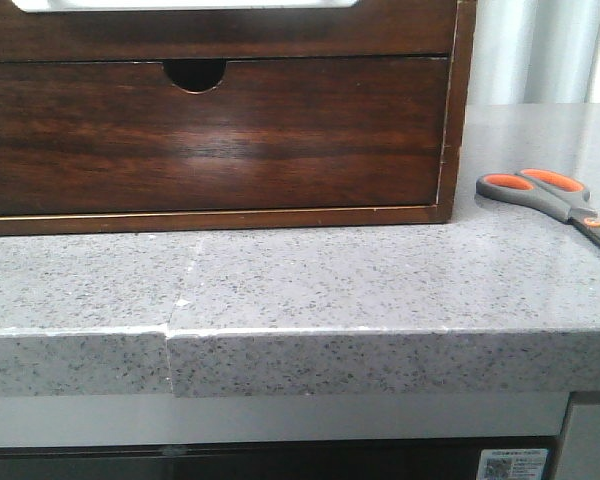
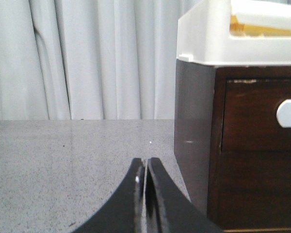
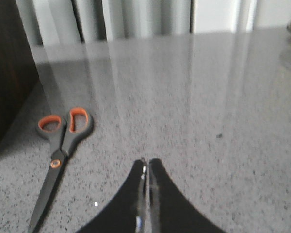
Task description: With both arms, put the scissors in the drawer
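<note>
The scissors (image 1: pixel 555 197) lie flat on the grey stone counter to the right of the cabinet, handles toward the cabinet, blades running off the front view's right edge. They also show in the right wrist view (image 3: pixel 59 144), apart from my right gripper (image 3: pixel 147 161), which is shut and empty above the counter. The dark brown drawer (image 1: pixel 210 135) with its half-round notch (image 1: pixel 195 74) is closed in the cabinet. My left gripper (image 2: pixel 145 160) is shut and empty, beside the cabinet's side wall (image 2: pixel 194 136). Neither gripper shows in the front view.
The wooden cabinet frame (image 1: pixel 458 110) stands at the back of the counter (image 1: pixel 310 280). A white tray (image 2: pixel 223 39) sits on the cabinet top. A white knob (image 2: pixel 288 112) shows on a cabinet face. Pale curtains hang behind.
</note>
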`<act>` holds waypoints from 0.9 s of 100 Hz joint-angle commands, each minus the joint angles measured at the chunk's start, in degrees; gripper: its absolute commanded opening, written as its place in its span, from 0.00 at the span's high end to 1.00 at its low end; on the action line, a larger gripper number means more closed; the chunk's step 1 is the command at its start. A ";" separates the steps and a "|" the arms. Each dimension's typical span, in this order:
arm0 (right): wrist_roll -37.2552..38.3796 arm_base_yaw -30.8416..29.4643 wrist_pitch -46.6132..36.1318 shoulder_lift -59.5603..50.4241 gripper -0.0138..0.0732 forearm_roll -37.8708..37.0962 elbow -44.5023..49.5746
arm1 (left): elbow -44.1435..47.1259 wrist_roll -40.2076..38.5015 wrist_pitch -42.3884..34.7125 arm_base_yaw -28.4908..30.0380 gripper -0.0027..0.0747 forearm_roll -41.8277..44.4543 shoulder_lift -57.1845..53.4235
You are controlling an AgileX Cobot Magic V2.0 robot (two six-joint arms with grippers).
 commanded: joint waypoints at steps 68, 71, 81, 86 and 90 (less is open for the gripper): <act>-0.68 0.11 0.62 5.53 0.89 7.40 -5.49 | -5.14 -0.22 -13.02 0.08 0.60 -0.29 9.19; -0.68 0.11 0.62 5.53 0.89 7.40 -5.49 | -5.14 -0.22 -13.02 -0.04 0.60 -0.18 9.19; -0.68 0.11 0.62 5.53 0.89 7.40 -5.49 | -5.14 -0.15 -13.02 -1.44 0.60 2.41 10.09; -0.68 0.11 0.62 5.53 0.89 7.40 -5.49 | -5.14 -0.15 -13.14 -2.39 0.60 5.90 10.80; -0.68 0.11 0.62 5.53 0.89 7.40 -5.49 | -5.25 -0.15 -13.39 -3.33 0.60 8.62 11.53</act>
